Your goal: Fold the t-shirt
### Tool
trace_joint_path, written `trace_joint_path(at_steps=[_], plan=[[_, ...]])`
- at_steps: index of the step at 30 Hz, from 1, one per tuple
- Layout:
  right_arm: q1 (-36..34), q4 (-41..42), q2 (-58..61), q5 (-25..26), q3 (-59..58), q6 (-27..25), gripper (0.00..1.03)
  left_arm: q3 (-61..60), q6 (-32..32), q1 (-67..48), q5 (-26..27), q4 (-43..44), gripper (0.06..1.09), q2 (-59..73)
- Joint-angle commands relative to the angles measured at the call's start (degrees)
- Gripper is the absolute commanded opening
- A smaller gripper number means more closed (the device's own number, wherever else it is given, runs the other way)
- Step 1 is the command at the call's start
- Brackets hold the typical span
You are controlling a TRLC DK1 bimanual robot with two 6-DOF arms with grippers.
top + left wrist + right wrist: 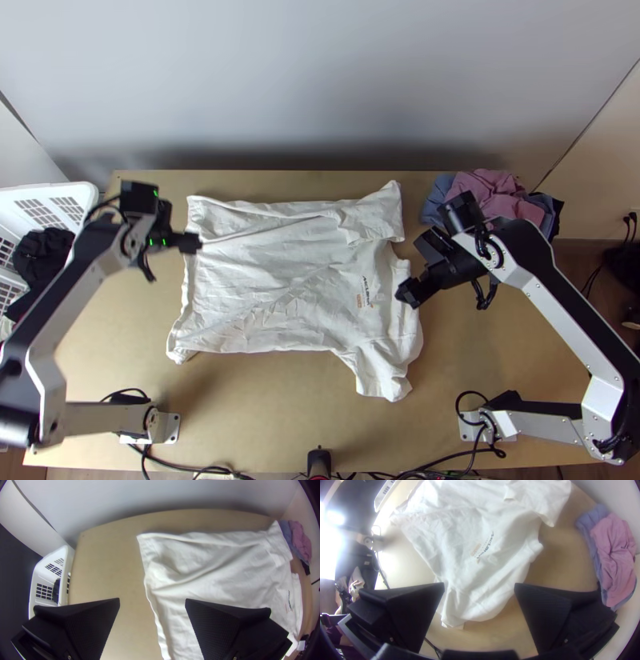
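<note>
The white t-shirt (272, 280) lies spread, wrinkled, on the worktop (264, 416), the left gripper (190, 242) near its hem, the right gripper (406, 293) near its collar, all 4 fingers (546, 613) parted.

Creased matt cloth in the t-shirt (272, 288) and, at its 2 o'clock, the clothes pile (496, 186). Smooth plastic in the basket (48, 190) at its 10 o'clock; smooth wood in the table (264, 416).

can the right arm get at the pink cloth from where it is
Probably yes: the right gripper is open, with nothing between its fingers, near the white t-shirt's neck end, and only bare table seems to separate it from the pink cloth. It would likely need to swing sideways.
</note>
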Motion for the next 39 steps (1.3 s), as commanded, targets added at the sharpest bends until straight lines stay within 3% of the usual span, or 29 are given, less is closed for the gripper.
trace_joint_path(at_steps=[1,10,22,34,37,39], plan=[[1.0,2.6,0.2,0.3,1.9,4.1,0.97,13.3,0.7,5.1,-4.0,5.3,1.01,13.2],[1.1,4.3,0.5,2.9,1.1,4.8,0.97,30.8,-1.2,2.0,-4.1,3.0,1.01,29.2],[1.0,5.8,1.7,3.3,-0.6,6.8,0.98,33.2,-0.7,1.9,-4.5,4.8,1.01,39.6],[0.7,6.2,2.3,3.3,-2.7,6.7,0.98,43.0,0.2,3.6,-5.7,4.6,1.01,48.7],[0.3,6.2,2.3,3.3,-3.2,6.6,0.97,44.2,0.2,3.5,-5.7,4.3,1.00,50.0],[0.1,6.3,2.3,3.3,-3.4,6.6,0.98,44.9,0.1,3.5,-5.6,4.2,0.93,50.5]])
